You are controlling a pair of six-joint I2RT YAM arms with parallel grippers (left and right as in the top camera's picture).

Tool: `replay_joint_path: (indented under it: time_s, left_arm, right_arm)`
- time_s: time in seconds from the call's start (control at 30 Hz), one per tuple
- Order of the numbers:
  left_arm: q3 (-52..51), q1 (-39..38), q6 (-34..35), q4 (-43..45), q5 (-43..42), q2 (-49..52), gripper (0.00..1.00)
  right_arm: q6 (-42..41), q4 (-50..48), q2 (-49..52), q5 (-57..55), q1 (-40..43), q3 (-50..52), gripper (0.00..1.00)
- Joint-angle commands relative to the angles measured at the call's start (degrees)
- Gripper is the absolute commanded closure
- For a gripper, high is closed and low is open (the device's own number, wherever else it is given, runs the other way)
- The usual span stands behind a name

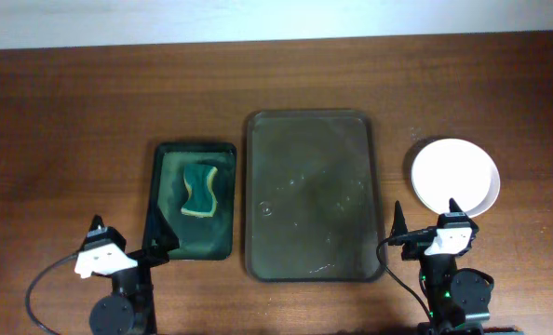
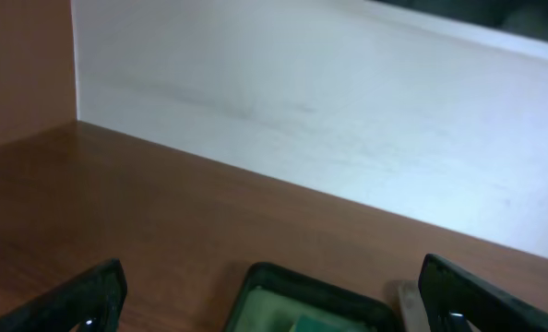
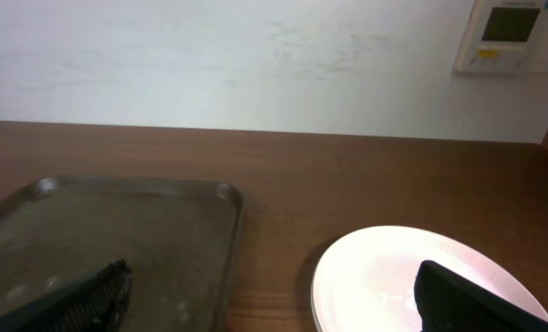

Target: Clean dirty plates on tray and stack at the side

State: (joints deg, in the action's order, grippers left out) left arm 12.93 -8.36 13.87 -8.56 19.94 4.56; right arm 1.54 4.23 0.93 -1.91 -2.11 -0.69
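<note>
Overhead, you are looking at a job that seems to be nearly finished. The tray [image 1: 314,195] is lying bare of dishes, with only wet streaks showing. The plates [image 1: 455,175] are sitting white and smear-free on the counter [image 1: 72,112] just right of it, though you cannot count the stack. The sponge [image 1: 199,189] is resting in the small green tray [image 1: 216,233]. The left end effector [image 2: 272,269] and right end effector [image 3: 272,269] are both hanging empty, fingers spread apart.
</note>
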Motion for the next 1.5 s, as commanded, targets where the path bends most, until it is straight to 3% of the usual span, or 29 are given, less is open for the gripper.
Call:
replay_joint_path:
  time_s: [0.0, 0.07, 0.13, 1.47]
  left_arm:
    - [-6.2, 1.4, -0.9, 4.1, -1.7, -4.3, 0.00]
    - [-12.5, 1.4, -0.7, 9.0, -2.0, -4.3, 0.01]
    - [-12.5, 1.5, -0.7, 5.5, -2.0, -4.3, 0.01]
    - [-12.4, 1.4, -0.7, 5.5, -2.2, -4.2, 0.01]
  right_arm:
    - [0.0, 0.3, -0.4, -0.1, 0.3, 0.4, 0.02]
    - [0.0, 0.3, -0.4, -0.1, 0.3, 0.4, 0.02]
    - [0.0, 0.3, -0.4, -0.1, 0.3, 0.4, 0.02]
    - [0.0, 0.3, -0.4, -0.1, 0.3, 0.4, 0.02]
